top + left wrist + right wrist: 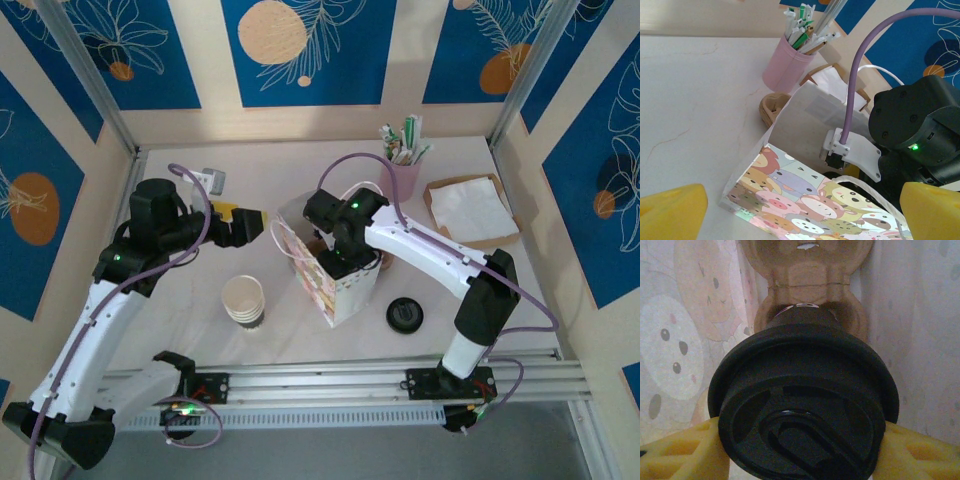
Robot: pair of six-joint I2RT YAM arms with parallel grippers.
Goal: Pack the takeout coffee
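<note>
As the right arm reached down into the printed paper bag [335, 295] at mid-worktop [280, 170], the right fingers [682, 452] pinched the takeout coffee [802, 400] from both sides just beneath the black lid's rim. In the right wrist view, one yellow pad sat at 8 o'clock of the lid and the other at 4 o'clock.

The cup was inside the bag, with the cartoon-animal wall at 9 o'clock and a plain wall at 3 o'clock.

Its long axis ran away from the wrist camera: lid nearest, base pointed toward a brown pulp cup carrier [810, 285] seen at 12 o'clock past the lid. The lid hid the base, so I could not tell whether it had met the carrier.

The left fingers [242, 222] were spread wide and held nothing. In the top view they stood just beside the bag, at 9 o'clock of it, with no contact that I could make out. In the left wrist view the bag's open mouth lay ahead between the two pads.

The right arm was clearly the nearer one — it had the cup in hand.

Judgement: the coming move turns on keeping the cup's axis lined up with a well of the carrier, then lowering straight along that axis. Any tilt risks the base catching the carrier's ridge or the bag wall.
</note>
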